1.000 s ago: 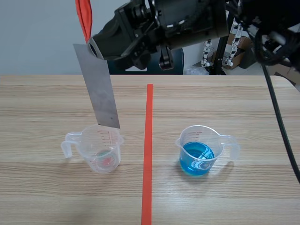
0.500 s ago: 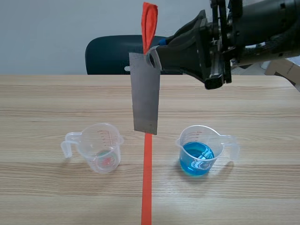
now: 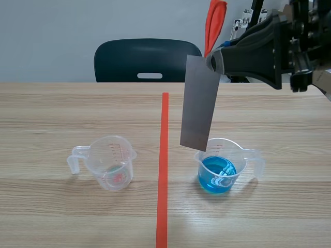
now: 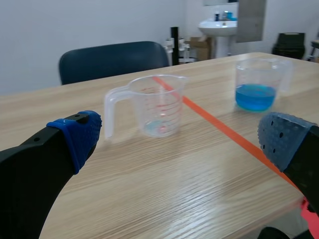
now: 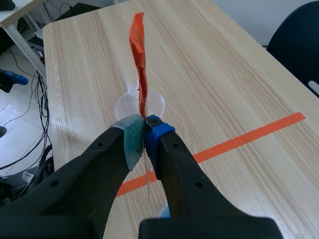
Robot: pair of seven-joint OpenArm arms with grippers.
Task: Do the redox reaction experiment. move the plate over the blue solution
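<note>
Above the table, in the scene view, the right gripper is clamping the top of the grey plate beside an orange strip. The plate is hanging tilted, its lower edge just over the rim of the cup of blue liquid, on the side facing the clear cup. Ahead of the left gripper, whose fingers are standing wide apart on nothing, the left wrist view is showing the clear cup nearer and the blue one farther, while the right wrist view is showing the plate edge-on, pinched tight between the pads.
</note>
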